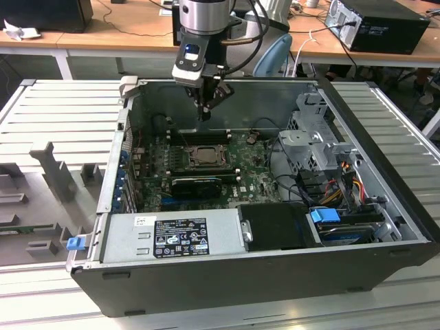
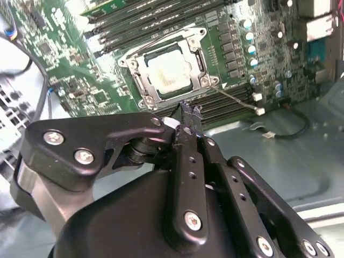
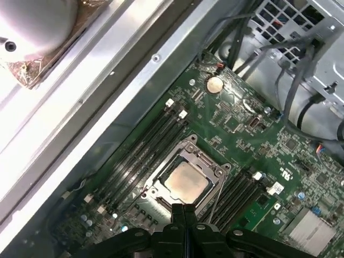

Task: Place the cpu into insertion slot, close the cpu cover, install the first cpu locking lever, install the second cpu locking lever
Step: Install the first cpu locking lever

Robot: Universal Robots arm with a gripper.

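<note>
cpu [image 3: 185,181] pale silvery-beige, cpu cover [image 3: 207,159] silver-grey, circuit board [image 3: 242,123] green, memory slots [image 3: 145,150] black, gripper [image 3: 184,208] all black

Your gripper [image 1: 204,113] hangs pinched together over the open case [image 1: 385,227], near the slot [image 1: 184,157] with the cpu [image 1: 204,157] sitting in it.

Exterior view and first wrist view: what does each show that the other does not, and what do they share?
Exterior view: the power supply and a desk behind the case. First wrist view: a coin battery on the board. Both: the cpu seated in the slot, and the gripper near it, jaws shut.
</note>
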